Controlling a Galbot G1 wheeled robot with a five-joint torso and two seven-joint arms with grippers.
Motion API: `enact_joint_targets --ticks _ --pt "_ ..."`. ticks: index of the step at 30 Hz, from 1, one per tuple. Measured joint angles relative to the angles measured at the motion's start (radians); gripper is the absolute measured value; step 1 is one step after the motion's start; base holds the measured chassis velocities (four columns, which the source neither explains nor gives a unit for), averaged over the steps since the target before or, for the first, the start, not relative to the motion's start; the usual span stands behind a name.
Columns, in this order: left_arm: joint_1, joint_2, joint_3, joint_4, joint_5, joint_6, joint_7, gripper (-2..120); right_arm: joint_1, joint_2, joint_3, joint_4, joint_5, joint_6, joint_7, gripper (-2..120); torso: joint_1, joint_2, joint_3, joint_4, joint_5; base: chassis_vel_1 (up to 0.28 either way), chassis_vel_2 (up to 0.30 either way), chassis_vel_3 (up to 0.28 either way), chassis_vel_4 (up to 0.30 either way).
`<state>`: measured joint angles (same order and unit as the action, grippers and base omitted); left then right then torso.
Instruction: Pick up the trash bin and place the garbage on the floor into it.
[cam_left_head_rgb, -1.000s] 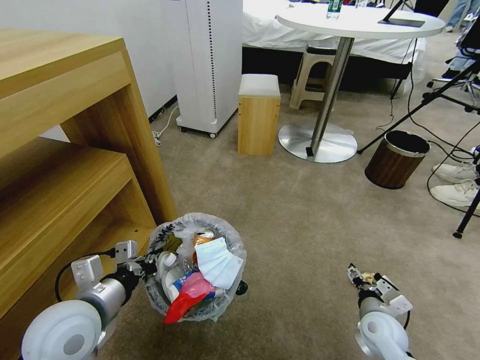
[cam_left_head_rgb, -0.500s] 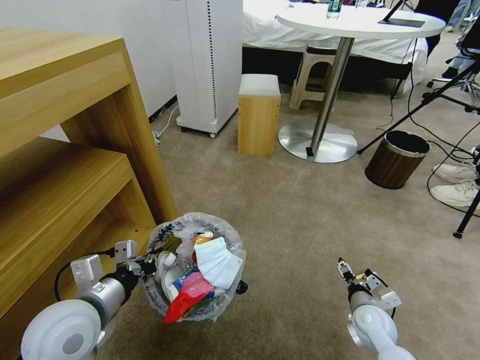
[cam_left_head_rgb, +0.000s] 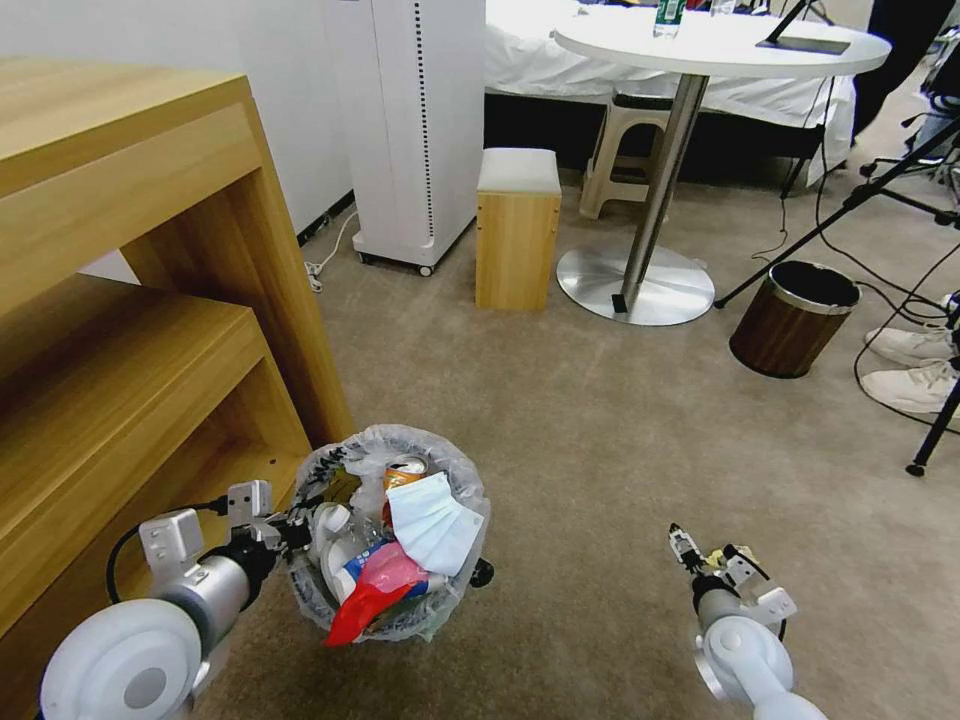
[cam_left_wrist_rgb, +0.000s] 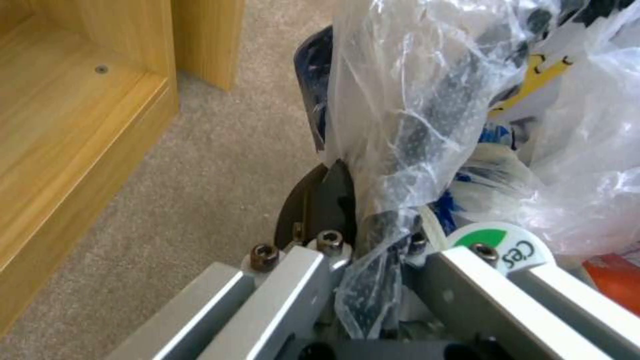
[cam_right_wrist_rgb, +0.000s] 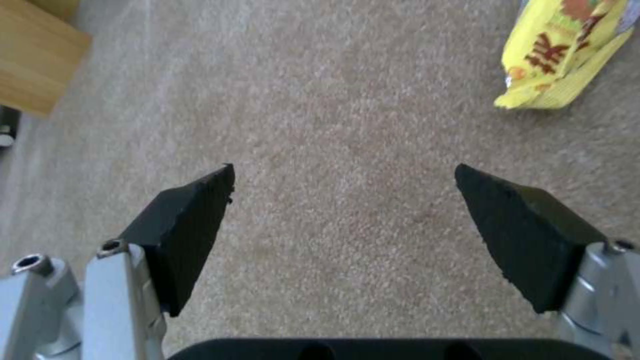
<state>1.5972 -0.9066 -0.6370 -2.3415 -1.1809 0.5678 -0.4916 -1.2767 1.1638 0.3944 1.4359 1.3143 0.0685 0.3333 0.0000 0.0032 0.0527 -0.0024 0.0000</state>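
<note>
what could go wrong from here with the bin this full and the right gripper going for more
The left gripper pinches the trash bin at its rim and thin bag; the bag might tear or slip. The face mask and red wrapper overhang the rim and may spill. The open right gripper sits off to one side of the yellow wrapper and could close on bare floor.

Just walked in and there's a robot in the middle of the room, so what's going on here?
The robot is collecting litter into a trash bin. Its left gripper is shut on the bin's rim and plastic liner, beside the wooden shelf unit. The bin already holds a face mask, an orange can and a red wrapper. The right gripper hangs open over the bare beige carpet, with a yellow wrapper lying off to one side.
</note>
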Motion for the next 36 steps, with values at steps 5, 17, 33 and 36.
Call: enact_joint_targets --ticks 5,17,33,36 --pt "0.0 0.0 -0.002 0.001 -0.001 0.0 -0.001 0 0.022 0.012 -0.012 -0.031 -0.009 0.0 -0.007 86 0.0 0.0 0.0 0.0001 0.0 0.0 0.0 0.0 0.0" --pt "-0.006 0.002 -0.003 0.01 -0.002 0.0 -0.001 0 0.052 0.026 -0.021 -0.1 -0.029 0.011 -0.036 85 0.0 0.0 0.0 0.0001 0.0001 0.0 0.0 0.0 0.0" --pt "-0.014 0.003 -0.005 0.015 -0.006 -0.003 0.003 0 0.057 -0.015 -0.004 -0.097 -0.059 0.053 -0.073 81 0.0 0.0 0.0 0.0001 0.0002 0.0 0.0 0.0 0.0" --pt "-0.013 0.003 -0.005 0.015 -0.007 -0.003 0.003 0 0.06 -0.013 -0.004 -0.093 -0.06 0.051 -0.072 81 0.0 0.0 0.0 0.0001 0.0001 0.0 0.0 0.0 0.0"
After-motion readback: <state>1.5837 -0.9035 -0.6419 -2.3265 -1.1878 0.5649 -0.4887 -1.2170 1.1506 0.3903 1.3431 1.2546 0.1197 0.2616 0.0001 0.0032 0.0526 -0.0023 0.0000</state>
